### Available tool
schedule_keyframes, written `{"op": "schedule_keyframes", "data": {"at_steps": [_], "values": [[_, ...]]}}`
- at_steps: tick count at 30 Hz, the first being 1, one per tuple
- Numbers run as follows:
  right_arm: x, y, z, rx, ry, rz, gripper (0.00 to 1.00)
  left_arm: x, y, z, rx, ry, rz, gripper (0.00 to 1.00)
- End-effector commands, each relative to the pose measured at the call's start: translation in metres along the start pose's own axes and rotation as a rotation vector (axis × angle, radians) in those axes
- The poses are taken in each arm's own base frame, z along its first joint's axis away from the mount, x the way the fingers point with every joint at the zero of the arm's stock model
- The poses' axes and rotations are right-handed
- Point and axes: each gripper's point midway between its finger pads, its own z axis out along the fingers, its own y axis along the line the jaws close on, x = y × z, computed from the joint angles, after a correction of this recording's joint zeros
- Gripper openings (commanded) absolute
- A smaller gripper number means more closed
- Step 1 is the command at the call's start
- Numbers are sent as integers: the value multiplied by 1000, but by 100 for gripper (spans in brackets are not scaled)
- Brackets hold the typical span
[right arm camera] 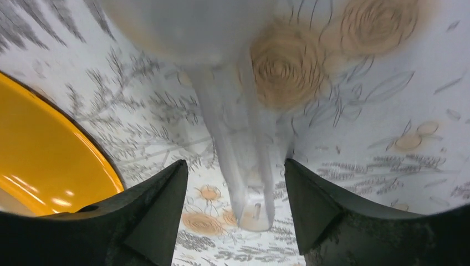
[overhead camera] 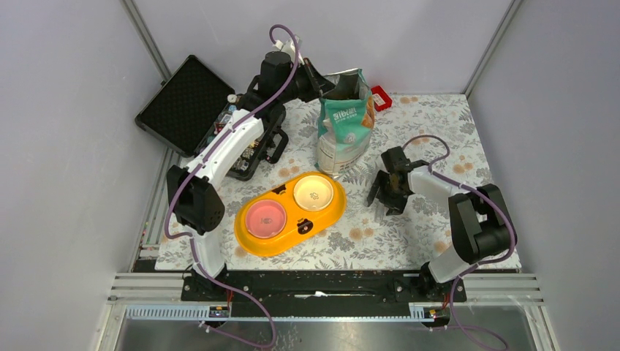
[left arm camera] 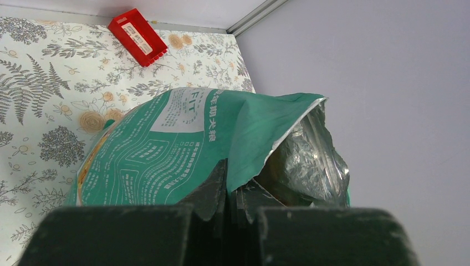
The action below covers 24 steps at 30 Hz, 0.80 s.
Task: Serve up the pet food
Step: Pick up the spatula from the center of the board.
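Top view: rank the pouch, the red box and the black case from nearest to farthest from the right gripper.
Measured from the right gripper:
1. pouch: mid-table, just beyond the gripper and to its left.
2. red box: at the table's far edge, behind the pouch's right side.
3. black case: far left corner, lying open at the mat's edge.
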Motion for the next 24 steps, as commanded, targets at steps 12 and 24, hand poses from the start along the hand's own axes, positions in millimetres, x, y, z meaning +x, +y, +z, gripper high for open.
{"op": "schedule_keyframes", "data": {"at_steps": [12, 24], "values": [[44, 0, -12, -51, 84, -130, 2, -35, -46, -44, 106, -95, 52, 0], [119, 84, -113, -940, 311, -273, 0, -30, -42, -41, 98, -84, 43, 0]]}}
